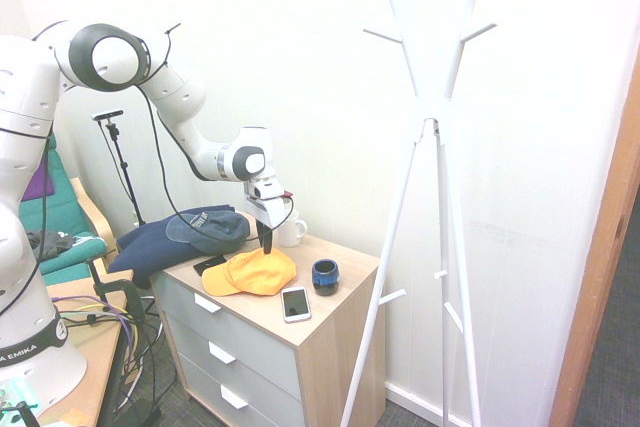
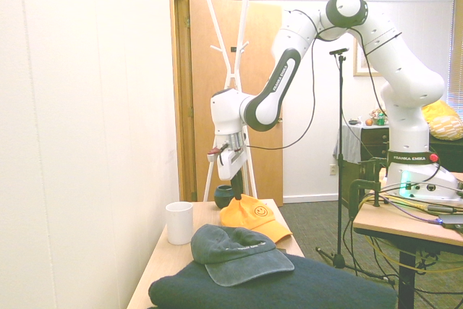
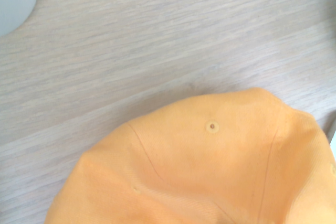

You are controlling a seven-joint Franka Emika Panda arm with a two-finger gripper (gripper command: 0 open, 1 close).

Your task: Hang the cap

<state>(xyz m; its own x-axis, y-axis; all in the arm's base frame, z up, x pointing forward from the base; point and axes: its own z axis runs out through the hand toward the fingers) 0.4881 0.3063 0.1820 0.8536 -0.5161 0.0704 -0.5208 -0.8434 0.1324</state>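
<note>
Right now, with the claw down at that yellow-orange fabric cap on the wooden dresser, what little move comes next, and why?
Probably a short lift straight up. The gripper sits at the crown of the yellow-orange fabric baseball cap, which rests on the wooden dresser top, and the fabric looks pinched up there. The white coat stand has its pegs far higher, so the cap must rise first.

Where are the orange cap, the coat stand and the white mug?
orange cap (image 1: 258, 272), first exterior view, crown.
coat stand (image 1: 431, 107), first exterior view, central joint.
white mug (image 2: 179, 222), second exterior view, side wall.

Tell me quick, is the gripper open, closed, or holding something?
Gripper: closed on the crown of the yellow-orange fabric baseball cap, which is bunched up at the grip.
</note>
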